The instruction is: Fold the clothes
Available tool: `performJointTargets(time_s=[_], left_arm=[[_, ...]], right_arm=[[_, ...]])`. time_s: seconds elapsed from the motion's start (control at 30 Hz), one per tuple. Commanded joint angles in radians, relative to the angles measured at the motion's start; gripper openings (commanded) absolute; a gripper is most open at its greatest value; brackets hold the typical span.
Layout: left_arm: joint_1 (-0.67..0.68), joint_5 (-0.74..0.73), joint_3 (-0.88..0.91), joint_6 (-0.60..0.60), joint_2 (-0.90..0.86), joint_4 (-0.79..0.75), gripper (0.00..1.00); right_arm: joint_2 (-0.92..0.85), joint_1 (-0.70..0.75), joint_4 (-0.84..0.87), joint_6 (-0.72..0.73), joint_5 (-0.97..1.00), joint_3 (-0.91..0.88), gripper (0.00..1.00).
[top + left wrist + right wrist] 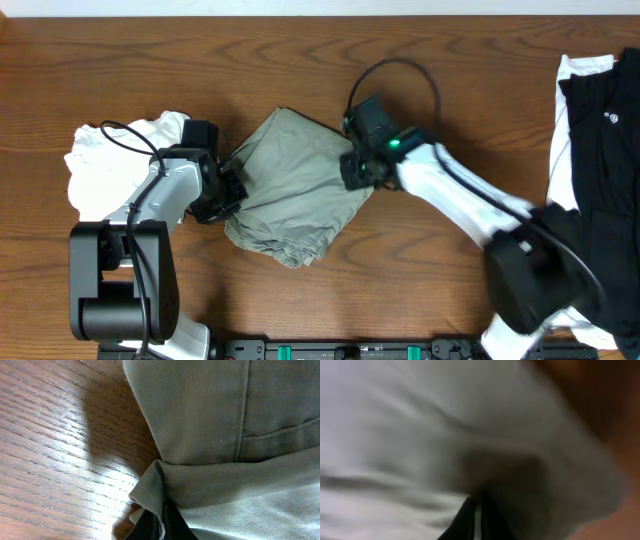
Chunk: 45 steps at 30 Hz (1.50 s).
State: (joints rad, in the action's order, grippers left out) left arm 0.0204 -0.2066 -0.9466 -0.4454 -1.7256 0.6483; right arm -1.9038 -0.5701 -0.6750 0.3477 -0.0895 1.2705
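Khaki shorts (295, 190), bunched and partly doubled, are shown mid-desk (200, 60). The left hem is pinched by the clenched left end effector (232, 188) and the right end effector (358, 172) is moving just above the right edge, presumably so the cloth can be lifted taut for folding.

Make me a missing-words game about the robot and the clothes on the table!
The crumpled khaki cotton shorts lie on a table made of ____.
The left gripper is shut on the ____.
The crumpled cloth garment beside the left gripper is coloured ____.
The flat garment at the table's right edge is mostly ____.
Missing words: wood, shorts, white, black.
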Motion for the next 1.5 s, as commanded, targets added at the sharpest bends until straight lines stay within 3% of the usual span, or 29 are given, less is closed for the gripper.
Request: performJointTargets(time_s=[0.0, 0.3, 0.6, 0.77, 0.9, 0.97, 1.0, 1.07, 1.13, 1.3, 1.47], left_arm=[[-0.002, -0.01, 0.016, -0.001, -0.019, 0.011, 0.06], [-0.002, -0.027, 0.016, -0.002, -0.019, 0.083, 0.06], [-0.002, -0.299, 0.015, 0.053, -0.01, 0.209, 0.06], [-0.002, -0.288, 0.015, 0.071, 0.067, 0.215, 0.11], [-0.002, -0.178, 0.015, 0.068, 0.186, 0.216, 0.17], [-0.002, -0.091, 0.015, 0.065, 0.258, 0.212, 0.25], [-0.002, -0.046, 0.015, 0.066, 0.295, 0.202, 0.36], [-0.002, 0.018, 0.015, 0.067, 0.353, 0.164, 0.7], [-0.002, 0.032, 0.015, 0.068, 0.396, 0.095, 0.81], [-0.002, -0.029, 0.015, 0.156, 0.377, -0.083, 0.93], [-0.002, -0.129, 0.015, 0.262, 0.246, -0.213, 0.96]], right_arm=[[-0.082, 0.006, -0.058, -0.004, 0.013, -0.009, 0.02], [-0.137, 0.104, -0.083, -0.005, 0.093, -0.008, 0.02], [-0.134, 0.204, 0.032, -0.069, 0.076, -0.007, 0.06], [-0.125, 0.202, 0.027, -0.076, 0.07, -0.006, 0.05], [-0.077, 0.203, 0.002, -0.076, 0.07, -0.006, 0.03], [-0.033, 0.203, -0.008, -0.076, 0.07, -0.006, 0.03], [-0.004, 0.203, -0.013, -0.076, 0.065, -0.006, 0.03], [0.058, 0.202, -0.016, -0.076, 0.032, -0.006, 0.03], [0.121, 0.198, -0.013, -0.076, -0.025, -0.006, 0.04], [0.197, 0.153, -0.013, -0.076, -0.14, -0.006, 0.05], [0.172, 0.077, -0.011, -0.076, -0.158, -0.009, 0.06]])
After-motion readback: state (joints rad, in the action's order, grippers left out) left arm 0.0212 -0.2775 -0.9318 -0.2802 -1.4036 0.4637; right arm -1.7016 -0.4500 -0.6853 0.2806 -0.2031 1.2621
